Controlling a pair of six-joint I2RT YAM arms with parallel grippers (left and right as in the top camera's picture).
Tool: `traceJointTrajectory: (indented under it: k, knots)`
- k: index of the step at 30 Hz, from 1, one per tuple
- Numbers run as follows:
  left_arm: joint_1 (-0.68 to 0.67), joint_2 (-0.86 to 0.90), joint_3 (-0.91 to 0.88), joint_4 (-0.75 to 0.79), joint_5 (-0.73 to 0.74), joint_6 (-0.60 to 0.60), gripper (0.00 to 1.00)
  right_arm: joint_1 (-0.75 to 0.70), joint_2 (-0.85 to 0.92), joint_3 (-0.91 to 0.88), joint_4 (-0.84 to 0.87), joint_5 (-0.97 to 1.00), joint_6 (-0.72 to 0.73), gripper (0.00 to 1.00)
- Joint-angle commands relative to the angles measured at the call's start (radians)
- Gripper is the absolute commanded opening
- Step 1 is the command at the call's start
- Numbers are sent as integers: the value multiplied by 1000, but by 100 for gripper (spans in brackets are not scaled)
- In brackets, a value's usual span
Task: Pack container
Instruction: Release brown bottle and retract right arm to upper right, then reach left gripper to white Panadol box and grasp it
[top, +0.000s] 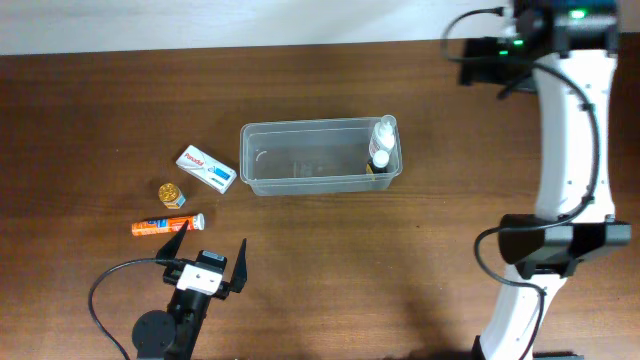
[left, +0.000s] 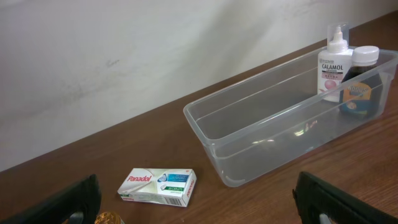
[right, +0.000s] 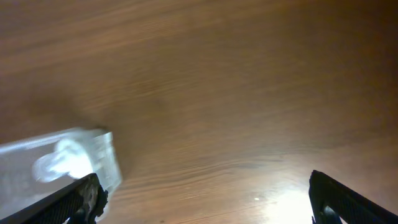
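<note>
Left tool (top: 209, 247), released and spread wide at lower left, is aimed at the orange tube, presumably for pickup. Right tool (right: 204, 186) is held released clear of the container (top: 300, 185) (bottles (top: 382, 140) already inside).

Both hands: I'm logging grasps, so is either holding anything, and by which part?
Nothing is held. The left hand and the right hand are both open and empty.
</note>
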Motion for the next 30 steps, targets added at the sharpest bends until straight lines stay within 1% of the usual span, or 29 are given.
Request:
traceJointTrajectory:
  k: [1, 10, 13, 14, 17, 19, 21, 25, 27, 30]
  knots:
    - [6, -8, -8, 0, -3, -2, 100, -62, -8, 6, -3, 16, -3, 98]
    - [6, -8, -8, 0, -25, 10, 100, -192, -8, 6, -3, 16, -3, 98]
    - [6, -8, -8, 7, -121, 9, 100, -211, -8, 6, -3, 16, -3, 98]
    - [6, -8, -8, 28, -140, 9, 100, -215, -8, 6, -3, 16, -3, 98]
    - [6, -8, -4, 141, -114, 9, 100, -217, -8, 6, -3, 16, -3, 98]
    - [6, -8, 10, 195, -122, 11, 100, -217, -8, 6, -3, 16, -3, 98]
    - [8, -2, 42, 216, -151, 51, 100, -216, -8, 6, -3, 16, -3, 98]
    - [42, 92, 213, 92, -166, 63, 100, -216, -8, 6, -3, 16, -3, 98]
    - [74, 201, 337, 18, -164, 63, 100, -216, -8, 6, -3, 16, -3, 98]
    - [128, 415, 551, -100, -99, 62, 100, -216, -8, 6, -3, 16, -3, 98]
